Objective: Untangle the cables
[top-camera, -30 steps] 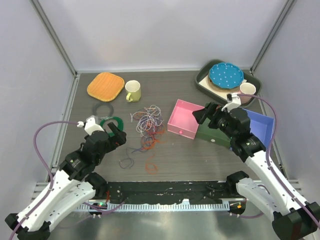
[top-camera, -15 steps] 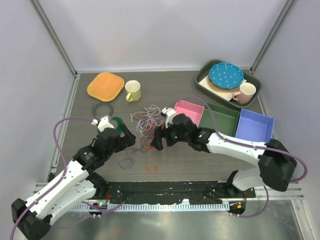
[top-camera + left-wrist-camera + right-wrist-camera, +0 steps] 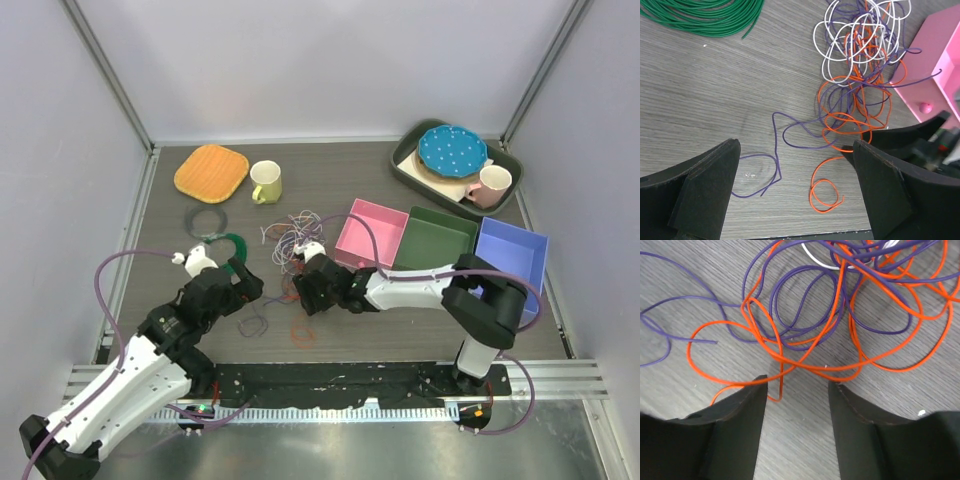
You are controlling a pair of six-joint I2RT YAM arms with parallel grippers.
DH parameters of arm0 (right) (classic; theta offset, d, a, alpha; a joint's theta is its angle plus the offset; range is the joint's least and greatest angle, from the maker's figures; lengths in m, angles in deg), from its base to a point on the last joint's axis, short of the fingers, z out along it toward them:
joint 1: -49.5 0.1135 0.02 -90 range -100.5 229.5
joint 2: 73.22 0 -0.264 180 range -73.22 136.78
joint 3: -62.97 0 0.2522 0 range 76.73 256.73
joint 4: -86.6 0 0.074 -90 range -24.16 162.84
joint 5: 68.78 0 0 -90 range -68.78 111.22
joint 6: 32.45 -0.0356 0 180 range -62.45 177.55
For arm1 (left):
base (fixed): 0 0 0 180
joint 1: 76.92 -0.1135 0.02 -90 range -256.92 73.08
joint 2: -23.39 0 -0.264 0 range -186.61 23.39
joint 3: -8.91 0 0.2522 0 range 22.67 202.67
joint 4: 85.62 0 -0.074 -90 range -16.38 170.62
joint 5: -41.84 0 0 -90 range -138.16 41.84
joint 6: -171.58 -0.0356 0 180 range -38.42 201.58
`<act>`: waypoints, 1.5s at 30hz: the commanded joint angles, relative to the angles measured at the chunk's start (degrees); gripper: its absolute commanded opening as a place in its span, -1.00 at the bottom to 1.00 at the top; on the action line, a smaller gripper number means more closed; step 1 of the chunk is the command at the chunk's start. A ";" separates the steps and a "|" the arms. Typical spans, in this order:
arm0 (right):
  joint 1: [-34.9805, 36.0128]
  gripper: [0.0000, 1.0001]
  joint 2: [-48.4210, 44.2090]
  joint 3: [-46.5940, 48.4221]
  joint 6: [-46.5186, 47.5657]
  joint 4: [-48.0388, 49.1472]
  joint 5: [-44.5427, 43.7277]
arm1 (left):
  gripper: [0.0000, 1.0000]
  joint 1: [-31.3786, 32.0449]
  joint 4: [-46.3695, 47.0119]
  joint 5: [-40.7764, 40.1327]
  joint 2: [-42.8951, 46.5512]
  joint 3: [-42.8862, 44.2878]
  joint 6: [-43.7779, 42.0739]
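dark wood-grain table boxed in by pale grey walls. the cables lie tangled mid-table, left of a pink bin, strung out far-to-near. left gripper spread wide, right gripper half open and closing, both holding nothing.

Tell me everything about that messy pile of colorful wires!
The cables are thin, floppy wires in white, orange and purple, looped over each other in one tangled heap. They lie on the grey wood-grain table, next to the pink box. A small orange curl seems to lie apart. The open right end effector hovers at the orange strands, gripping none.
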 commanded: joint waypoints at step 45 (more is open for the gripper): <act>6.86 -0.99 -14.54 65.32 25.03 -12.15 -22.13 | 1.00 0.06 34.69 20.42 -16.97 5.91 -15.40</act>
